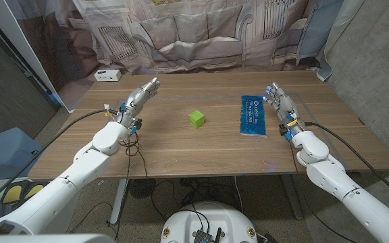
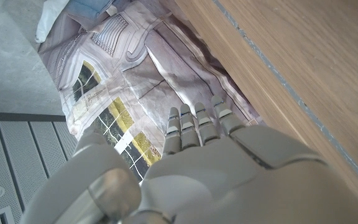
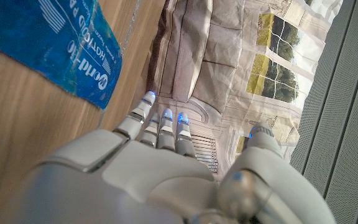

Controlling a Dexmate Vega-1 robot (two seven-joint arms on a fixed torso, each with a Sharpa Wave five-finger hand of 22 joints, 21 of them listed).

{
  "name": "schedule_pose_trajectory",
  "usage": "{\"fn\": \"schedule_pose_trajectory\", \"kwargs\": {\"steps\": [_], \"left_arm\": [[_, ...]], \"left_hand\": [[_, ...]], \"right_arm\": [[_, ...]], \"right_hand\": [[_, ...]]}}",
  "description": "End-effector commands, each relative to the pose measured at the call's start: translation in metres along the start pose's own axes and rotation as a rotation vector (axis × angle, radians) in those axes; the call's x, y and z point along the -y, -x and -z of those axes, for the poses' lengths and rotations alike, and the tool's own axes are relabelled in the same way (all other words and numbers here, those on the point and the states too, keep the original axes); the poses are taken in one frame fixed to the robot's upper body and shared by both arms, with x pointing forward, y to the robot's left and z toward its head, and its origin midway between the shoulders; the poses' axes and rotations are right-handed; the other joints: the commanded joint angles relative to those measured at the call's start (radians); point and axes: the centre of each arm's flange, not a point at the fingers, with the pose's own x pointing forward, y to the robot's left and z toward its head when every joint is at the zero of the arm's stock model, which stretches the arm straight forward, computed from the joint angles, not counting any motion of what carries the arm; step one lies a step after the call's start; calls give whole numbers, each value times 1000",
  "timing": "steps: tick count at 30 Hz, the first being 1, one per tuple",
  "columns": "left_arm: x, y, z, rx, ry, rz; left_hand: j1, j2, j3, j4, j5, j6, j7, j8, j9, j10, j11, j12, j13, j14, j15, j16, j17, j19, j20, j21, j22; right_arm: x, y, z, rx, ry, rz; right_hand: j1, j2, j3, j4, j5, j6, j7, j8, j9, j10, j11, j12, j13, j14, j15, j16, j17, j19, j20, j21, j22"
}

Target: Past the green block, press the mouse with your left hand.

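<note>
From the head view, the left hand (image 1: 138, 98) is raised over the table (image 1: 181, 145), fingers stretched out together, holding nothing. The green block (image 1: 196, 119) sits well off to its right, between the two hands. No mouse can be made out. The right hand (image 1: 279, 101), likewise extended and empty, is just beside the blue packet (image 1: 253, 115). The right wrist view shows that packet's (image 3: 55, 43) printed lettering; the left wrist view shows the left hand (image 2: 197, 162) near the table edge, before a printed curtain (image 2: 135, 68).

Even, soft indoor light, no hard glare. Head view is sharp at centre, with wide-angle bending at the edges; the desk (image 1: 181, 145) shows only faint shadows, one under the green block (image 1: 196, 119). Wrist views: near hand surfaces soft and out of focus, backdrop sharper. Blue lights glow on right fingers (image 3: 149, 99).
</note>
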Motion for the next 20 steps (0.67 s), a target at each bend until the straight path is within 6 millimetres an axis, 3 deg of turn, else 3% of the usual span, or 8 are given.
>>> {"fn": "schedule_pose_trajectory", "kwargs": {"steps": [1,20], "left_arm": [[17,-7,16,5,124,12],[14,-10,24,-16,114,23]], "left_hand": [[11,3,7,-5,-2,2,2,-2,1,-2,0,0,2,-4,0,0,3,-5,1,-4,3],[11,3,7,-7,-4,-8,-2,-4,1,-4,1,-1,2,-8,1,0,4,-11,2,-5,3]], "right_arm": [[-2,-5,1,8,-4,-32],[-7,-13,-1,9,-9,-25]], "right_hand": [[3,5,-5,-1,1,9,2,4,3,10,-1,-2,2,-3,3,-3,2,3,0,-2,3],[4,2,-7,-3,1,9,3,3,3,5,0,-3,2,-2,2,-3,1,3,-1,-2,3]]}}
